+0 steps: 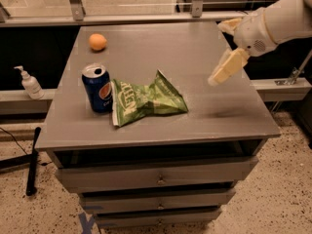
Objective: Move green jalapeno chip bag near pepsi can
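The crinkly, flat light-green jalapeno chip bag with white lettering (146,100) lies on its side toward the front left of the grey cabinet top (165,48). Its left edge is just beside, and apparently touching, the dark blue pepsi can with the silver top (98,89), which stands upright. Nothing holds the bag. Farther back on the same surface, well apart from both, sits a small round orange fruit (97,42). The cream-coloured two-finger gripper (220,52) hangs in the air over the right side of the top, well apart from the bag, at the end of the bulky white arm (287,18) that reaches in from the upper right. Its fingers look spread apart and carry nothing. Judging by how things lie, the placing step looks done: the bag rests by the can as the task asks, and the step in hand seems to be the clearing away of the arm. The next move would call only for keeping the gripper high and off to the right, so that it brushes neither the light bag nor the easily tipped can.
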